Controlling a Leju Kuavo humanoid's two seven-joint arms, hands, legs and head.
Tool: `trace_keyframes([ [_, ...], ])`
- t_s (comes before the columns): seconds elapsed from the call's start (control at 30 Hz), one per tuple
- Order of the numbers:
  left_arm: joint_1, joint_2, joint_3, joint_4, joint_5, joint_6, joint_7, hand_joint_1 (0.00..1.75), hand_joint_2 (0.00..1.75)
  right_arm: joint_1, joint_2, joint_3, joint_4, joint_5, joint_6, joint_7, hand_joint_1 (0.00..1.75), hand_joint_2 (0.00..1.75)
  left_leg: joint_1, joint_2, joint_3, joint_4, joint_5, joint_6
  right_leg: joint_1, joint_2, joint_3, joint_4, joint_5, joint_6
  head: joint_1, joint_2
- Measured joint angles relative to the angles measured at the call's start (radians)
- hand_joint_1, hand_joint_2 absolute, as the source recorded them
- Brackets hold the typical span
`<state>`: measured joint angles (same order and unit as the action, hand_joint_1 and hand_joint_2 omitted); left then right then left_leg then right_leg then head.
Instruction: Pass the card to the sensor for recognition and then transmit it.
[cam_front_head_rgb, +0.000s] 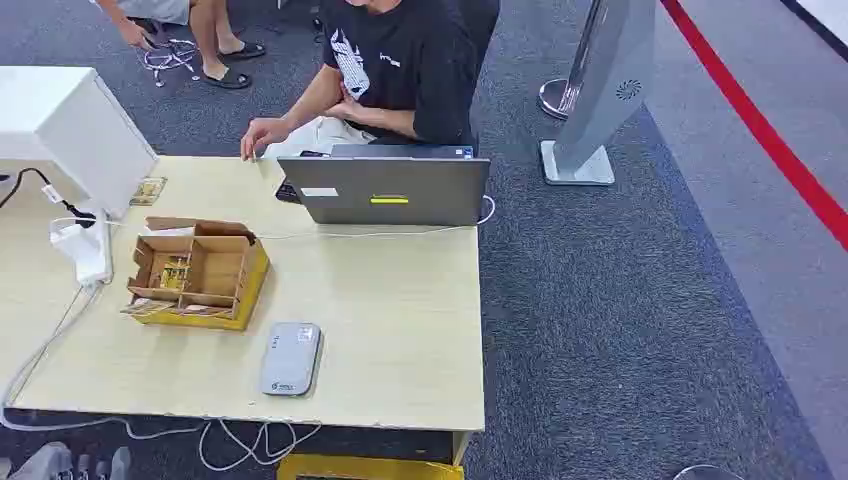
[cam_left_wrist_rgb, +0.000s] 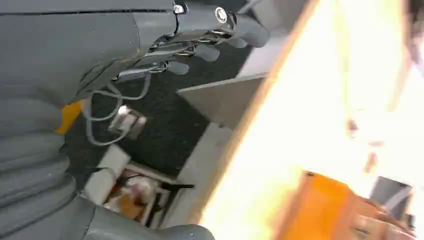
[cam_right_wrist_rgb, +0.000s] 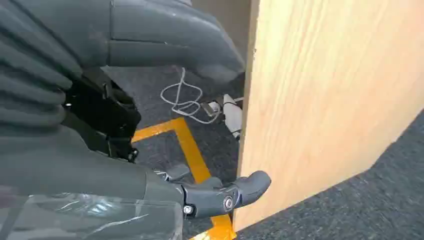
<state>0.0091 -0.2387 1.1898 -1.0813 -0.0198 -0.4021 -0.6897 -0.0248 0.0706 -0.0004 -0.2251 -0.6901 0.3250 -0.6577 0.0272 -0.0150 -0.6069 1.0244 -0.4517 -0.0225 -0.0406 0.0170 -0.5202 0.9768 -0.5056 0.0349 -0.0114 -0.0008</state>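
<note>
Currently the light wooden surface carries all task items. At its far edge stands a grey laptop, lid raised, with a seated person behind it. A white box-shaped unit occupies the far left corner. Near the left side sits an open cardboard box with dividers; cards lie in its compartments. Just right of the box, at the near edge, lies the flat grey sensor. The left hand hangs below the surface edge, fingers loosely extended, holding nothing. The right hand hangs beside the surface edge, fingers slightly curled, likewise empty. White cables trail over the near edge.
</note>
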Motion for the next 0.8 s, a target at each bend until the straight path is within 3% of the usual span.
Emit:
trace_keyframes([
  [0.1,-0.001,-0.022,0.021,-0.058,-0.010,-0.032,-0.011,0.00,1.75,-0.001,0.002,-0.008,0.002,0.006,0.000,-0.006,0.00,1.75,0.000,0.000,0.000,0.000,0.000,0.000,0.000,0.000,0.000,0.000,0.000,0.000,0.000,0.000],
  [0.17,0.010,-0.037,0.021,-0.108,-0.081,-0.080,-0.011,0.00,1.75,-0.002,0.002,-0.010,0.002,0.043,-0.026,-0.023,0.00,1.75,0.000,0.000,0.000,0.000,0.000,0.000,0.000,0.000,0.000,0.000,0.000,0.000,0.000,0.000],
  [0.2,0.028,-0.049,0.008,-0.160,-0.141,-0.076,-0.011,0.00,1.75,-0.005,0.002,-0.009,0.002,0.072,-0.056,-0.030,0.00,1.75,0.000,0.000,0.000,0.000,0.000,0.000,0.000,0.001,-0.001,0.000,0.000,0.000,0.000,0.000],
  [0.23,0.052,-0.058,-0.022,-0.216,-0.183,-0.031,-0.012,0.00,1.75,-0.007,0.002,-0.008,0.002,0.097,-0.085,-0.034,0.00,1.75,0.001,0.002,0.000,0.000,0.000,0.000,0.001,0.002,-0.001,0.000,0.000,0.000,0.000,0.000],
  [0.27,0.087,-0.061,-0.078,-0.287,-0.242,0.066,-0.008,0.00,1.75,-0.011,0.002,-0.008,0.002,0.117,-0.109,-0.033,0.00,1.75,0.002,0.003,0.000,0.000,0.000,0.000,0.002,0.004,-0.003,0.000,0.001,-0.001,0.000,0.000],
  [0.33,0.165,-0.073,-0.230,-0.459,-0.424,0.332,0.043,0.00,1.75,-0.019,0.002,-0.008,0.002,0.149,-0.143,0.001,0.00,1.75,0.002,0.004,-0.001,0.002,0.000,0.000,0.001,0.005,-0.005,0.000,0.002,-0.001,-0.005,0.000],
  [0.4,0.199,-0.069,-0.454,-0.625,-0.789,0.580,0.114,0.00,1.75,-0.033,0.002,-0.006,0.000,0.199,-0.157,0.061,0.00,1.75,0.002,-0.006,-0.004,0.002,0.003,0.002,0.001,-0.007,-0.004,0.000,0.001,0.000,-0.003,0.000],
  [0.43,0.198,-0.043,-0.562,-0.683,-1.003,0.685,0.187,0.00,1.75,-0.048,0.006,0.004,0.000,0.246,-0.184,0.093,0.00,1.75,0.002,-0.008,-0.005,0.001,0.004,0.001,0.001,-0.009,-0.003,0.000,0.001,0.000,-0.002,0.000],
  [0.5,0.182,0.013,-0.704,-0.738,-1.276,0.792,0.325,0.00,1.75,-0.077,0.015,0.024,-0.001,0.317,-0.225,0.129,0.00,1.75,0.002,-0.006,-0.003,0.000,0.005,0.000,0.002,-0.006,-0.003,0.000,0.004,-0.003,0.004,0.000],
  [0.53,0.161,0.060,-0.753,-0.749,-1.357,0.813,0.387,0.00,1.75,-0.088,0.018,0.036,-0.003,0.351,-0.246,0.147,0.00,1.75,0.002,-0.003,-0.003,0.000,0.006,-0.002,0.002,-0.004,-0.004,0.000,0.006,-0.004,0.002,0.000],
  [0.73,0.154,0.070,-0.760,-0.749,-1.367,0.815,0.397,0.00,1.75,-0.090,0.018,0.038,-0.003,0.357,-0.251,0.150,0.00,1.75,0.002,-0.003,-0.003,0.000,0.007,-0.003,0.002,-0.003,-0.004,0.001,0.006,-0.004,0.001,0.000],
  [0.77,0.117,0.128,-0.790,-0.749,-1.365,0.814,0.442,0.00,1.75,-0.098,0.023,0.052,-0.003,0.387,-0.273,0.166,0.00,1.75,0.003,-0.003,-0.003,0.000,0.008,-0.003,0.002,-0.003,-0.005,0.001,0.006,-0.004,0.000,0.000],
  [0.8,0.110,0.139,-0.794,-0.748,-1.360,0.812,0.453,0.00,1.75,-0.100,0.024,0.055,-0.003,0.391,-0.277,0.168,0.00,1.75,0.003,-0.003,-0.003,0.000,0.009,-0.003,0.003,-0.004,-0.006,0.001,0.006,-0.004,0.000,0.000],
])
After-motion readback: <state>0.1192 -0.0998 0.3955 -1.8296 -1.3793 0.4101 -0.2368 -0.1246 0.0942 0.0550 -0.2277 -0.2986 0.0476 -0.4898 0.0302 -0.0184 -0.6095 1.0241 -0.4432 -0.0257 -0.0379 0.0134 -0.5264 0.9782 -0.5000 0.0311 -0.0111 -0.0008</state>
